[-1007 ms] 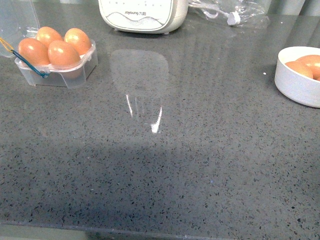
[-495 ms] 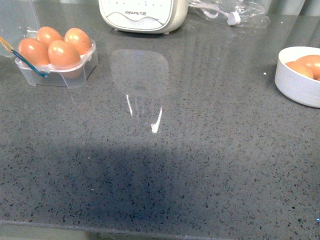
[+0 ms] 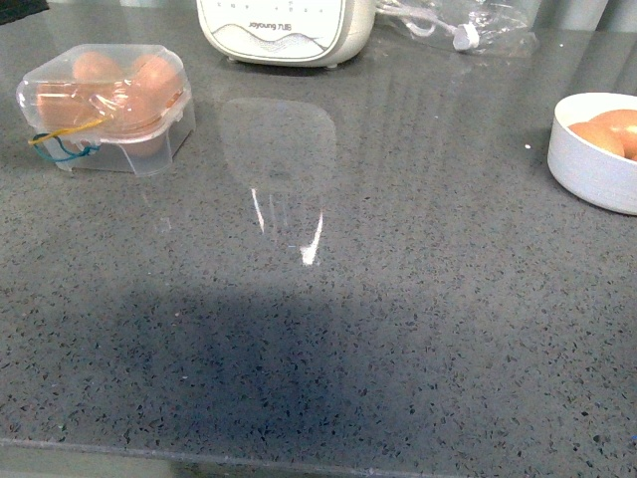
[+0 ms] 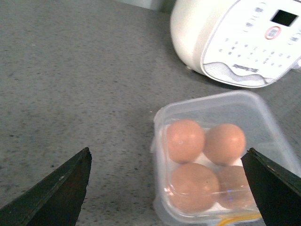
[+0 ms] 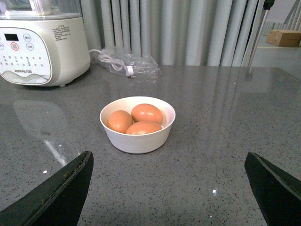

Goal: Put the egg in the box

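The box [image 3: 105, 105] stands at the table's far left with its clear lid shut over several brown eggs [image 3: 149, 80]. Yellow and blue bands [image 3: 62, 139] hang at its front corner. In the left wrist view the box [image 4: 221, 165] lies below my left gripper [image 4: 167, 153], which is open, its dark fingers [image 4: 61, 188] wide on either side and touching nothing. Three more brown eggs [image 5: 146, 113] rest in a white bowl [image 5: 136, 139]. My right gripper [image 5: 168, 154] is open and empty, short of the bowl. Only the tip of my left gripper shows in the front view.
A white kitchen appliance [image 3: 284, 30] stands at the back centre, close behind the box. A clear plastic bag with a cable [image 3: 468, 25] lies at the back right. The bowl [image 3: 587, 164] sits at the right edge. Grey curtains [image 5: 188, 28] hang behind the table.
The box's lid stood open at the left of the eggs before; now it is shut down over them. The bands have shifted at the front corner. The bowl has not moved.
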### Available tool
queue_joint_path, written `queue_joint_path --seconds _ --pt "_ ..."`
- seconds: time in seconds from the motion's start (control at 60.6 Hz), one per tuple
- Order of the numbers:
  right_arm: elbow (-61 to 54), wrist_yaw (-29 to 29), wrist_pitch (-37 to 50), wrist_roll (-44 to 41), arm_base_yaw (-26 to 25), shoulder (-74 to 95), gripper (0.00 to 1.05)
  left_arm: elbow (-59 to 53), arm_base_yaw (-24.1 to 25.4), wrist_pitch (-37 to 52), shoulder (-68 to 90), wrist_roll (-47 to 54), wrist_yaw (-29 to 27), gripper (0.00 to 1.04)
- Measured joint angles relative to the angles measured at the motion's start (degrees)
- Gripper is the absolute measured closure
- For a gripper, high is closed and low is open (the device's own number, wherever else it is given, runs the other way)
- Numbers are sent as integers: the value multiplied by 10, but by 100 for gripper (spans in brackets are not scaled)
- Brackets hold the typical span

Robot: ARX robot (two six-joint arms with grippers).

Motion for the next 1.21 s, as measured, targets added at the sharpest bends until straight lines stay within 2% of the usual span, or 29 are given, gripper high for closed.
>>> queue_joint_path --seconds 0.198,0.479,0.743,0.826,1.09,1.205 --pt "0 0 0 0 0 0 7 -20 -59 -29 -33 52 14 7" --pt "0 0 0 0 0 0 7 -26 -68 -50 -42 88 -18 7" --pt "0 0 0 0 0 0 7 -24 -43 -58 -131 116 -56 7" --pt "0 0 0 0 0 0 7 -24 -27 -90 -200 147 -62 7" --pt "0 0 0 0 0 0 7 -66 17 -204 -377 220 -34 7" --pt "0 0 0 0 0 0 7 -82 54 -267 -440 237 -12 7"
